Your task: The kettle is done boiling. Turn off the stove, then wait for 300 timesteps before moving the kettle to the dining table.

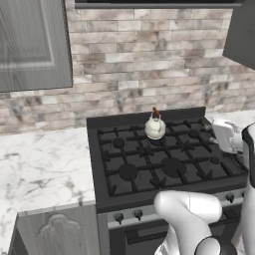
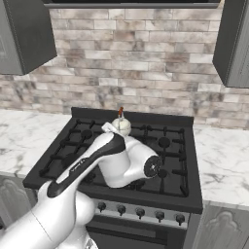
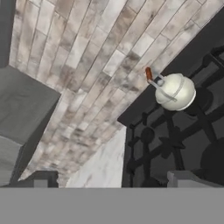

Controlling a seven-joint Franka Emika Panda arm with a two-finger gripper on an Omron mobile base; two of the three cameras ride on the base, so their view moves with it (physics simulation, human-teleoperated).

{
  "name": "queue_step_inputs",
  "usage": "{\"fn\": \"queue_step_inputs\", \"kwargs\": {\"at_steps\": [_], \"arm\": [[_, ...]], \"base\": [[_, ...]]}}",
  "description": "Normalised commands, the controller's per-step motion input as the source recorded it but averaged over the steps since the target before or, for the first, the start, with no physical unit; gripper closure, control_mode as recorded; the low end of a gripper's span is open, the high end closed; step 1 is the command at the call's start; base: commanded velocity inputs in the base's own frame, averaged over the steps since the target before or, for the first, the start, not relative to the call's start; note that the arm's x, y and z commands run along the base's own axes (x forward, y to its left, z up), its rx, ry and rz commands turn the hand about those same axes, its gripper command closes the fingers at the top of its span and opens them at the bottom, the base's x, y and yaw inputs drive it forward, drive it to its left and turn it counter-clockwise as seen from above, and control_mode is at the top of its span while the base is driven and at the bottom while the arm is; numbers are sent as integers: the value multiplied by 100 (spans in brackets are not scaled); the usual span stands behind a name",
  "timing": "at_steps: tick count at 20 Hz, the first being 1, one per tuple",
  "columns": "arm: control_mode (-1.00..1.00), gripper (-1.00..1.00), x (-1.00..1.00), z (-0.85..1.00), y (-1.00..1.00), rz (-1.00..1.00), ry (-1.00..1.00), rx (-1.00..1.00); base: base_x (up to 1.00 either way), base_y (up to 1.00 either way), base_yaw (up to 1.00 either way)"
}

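End effector (image 3: 112,178) open, clear of kettle (image 3: 175,91), stove (image 3: 175,144) rear burner

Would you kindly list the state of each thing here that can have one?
kettle: upright on a rear burner, not held
stove: no flame visible; knob positions too small to read
gripper: open, fingers apart, holding nothing, clear of the kettle
upper cabinet: door shut

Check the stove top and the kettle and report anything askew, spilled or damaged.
Nothing stands out. The kettle stands upright on a rear burner of the stove, its handle arched over the top. The grates sit level, and no spill shows on the marble counter beside it.
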Motion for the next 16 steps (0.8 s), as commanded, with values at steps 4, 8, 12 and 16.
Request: {"fn": "queue_step_inputs", "kwargs": {"at_steps": [4, 8, 12, 16], "arm": [[-100, -100, 35, 14, 18, 0, 3, -17], [-100, -100, 39, 9, 20, 0, 5, -16], [-100, -100, 40, 4, 19, 0, 5, -16], [-100, -100, 28, -5, 16, 0, 2, -9]], "base": [[0, 0, 0], [0, 0, 0], [0, 0, 0], [0, 0, 0]]}}
